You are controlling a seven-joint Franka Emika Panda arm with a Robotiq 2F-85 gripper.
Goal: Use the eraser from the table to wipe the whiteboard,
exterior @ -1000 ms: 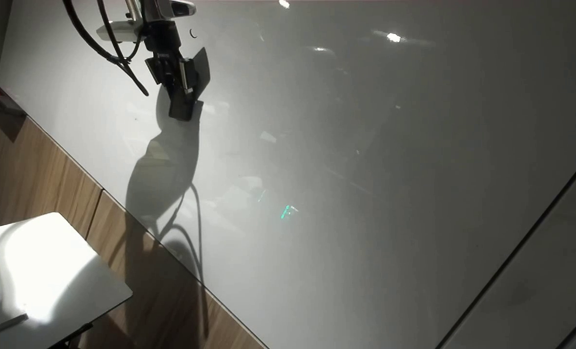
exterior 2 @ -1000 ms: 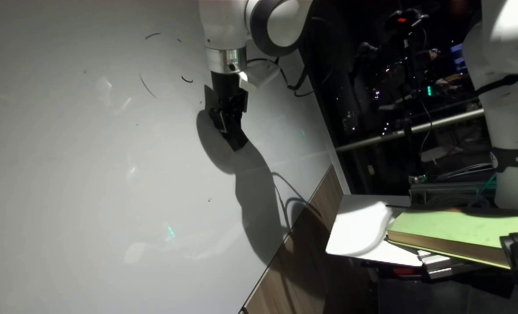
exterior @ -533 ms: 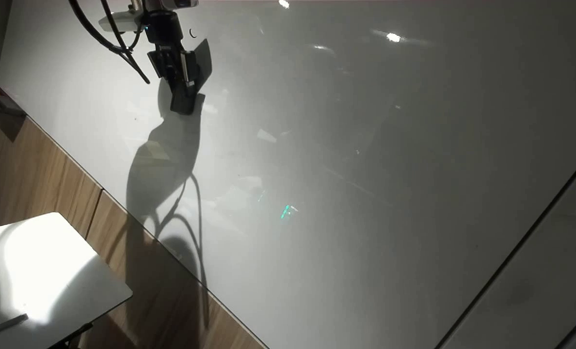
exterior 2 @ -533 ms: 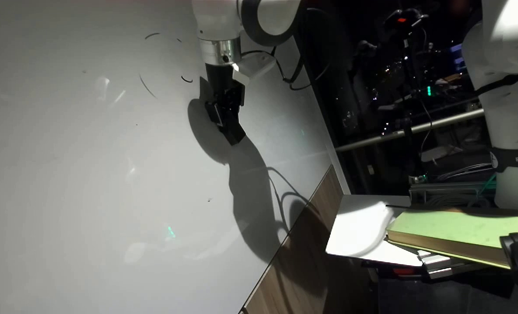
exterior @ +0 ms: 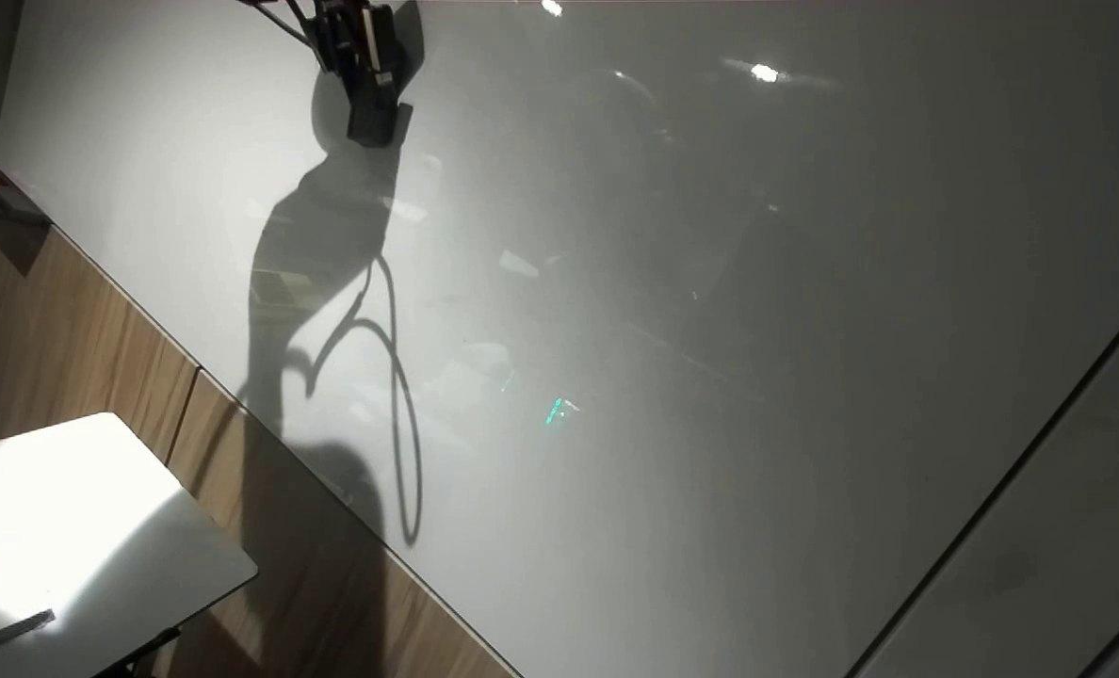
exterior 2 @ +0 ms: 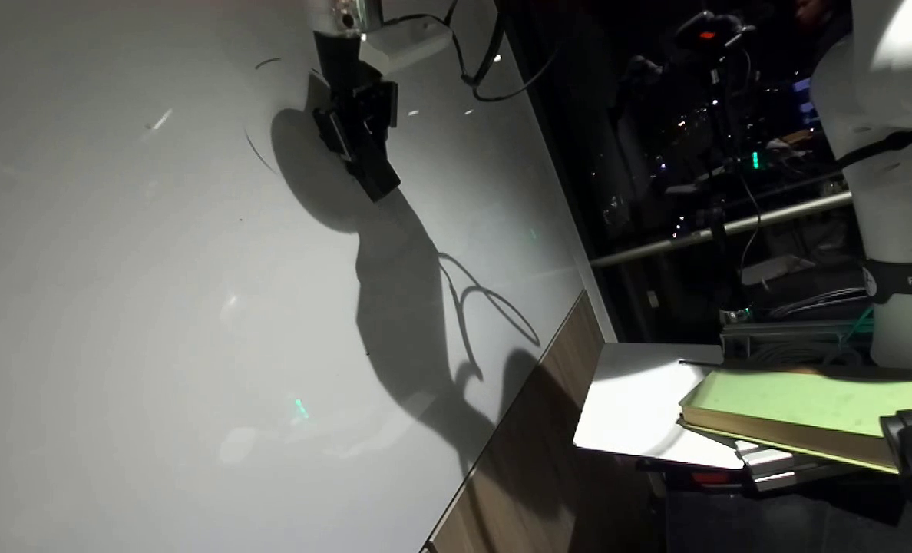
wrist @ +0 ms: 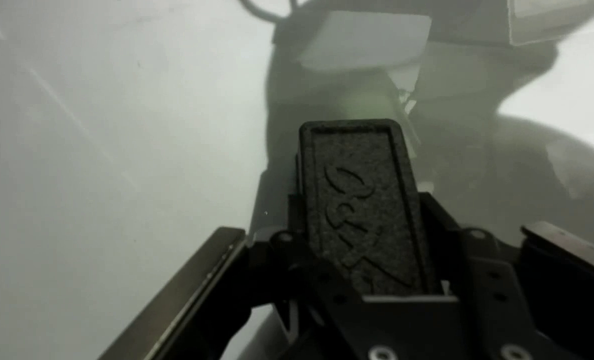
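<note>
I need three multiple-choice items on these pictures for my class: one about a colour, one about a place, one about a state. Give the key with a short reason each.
1. What colour is the panelling bordering the whiteboard?
A) Blue
B) Red
C) Brown

2. Where is the eraser?
A) Gripped by the hand
B) Lying on the table
C) Stuck to the panelling

3. What state is the whiteboard in?
A) Free of any marks
B) Bearing dark strokes
C) Covered edge to edge in writing

Key:
1 C: both exterior views show brown wood grain.
2 A: the wrist view shows the hand shut on it.
3 B: an exterior view shows thin dark curves on it.
</note>
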